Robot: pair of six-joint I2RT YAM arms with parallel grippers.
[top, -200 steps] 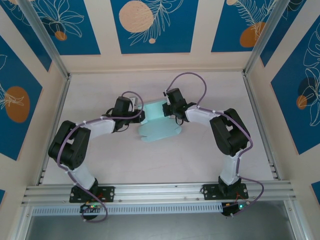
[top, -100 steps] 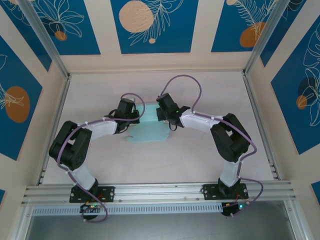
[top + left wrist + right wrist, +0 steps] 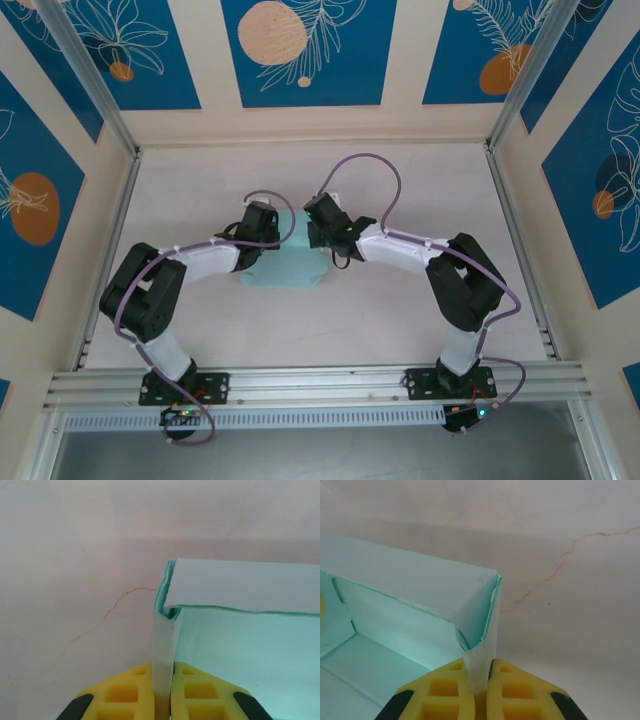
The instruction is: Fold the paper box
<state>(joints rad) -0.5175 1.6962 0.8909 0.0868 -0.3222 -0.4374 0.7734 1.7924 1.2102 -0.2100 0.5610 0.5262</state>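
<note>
Both arms have shifted to the left, left gripper (image 3: 162, 685) and right gripper (image 3: 477, 680) each clamped on a corner fold of the paper box (image 3: 285, 268), which looks like light, flimsy card best held at creases.

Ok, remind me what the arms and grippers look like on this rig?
Both match: left arm and right arm have white links, bulky black joints, and a thin purple cable looping along each. Black bases carry small green lights. Left gripper and right gripper have yellow fingers with square moulded pockets.
</note>
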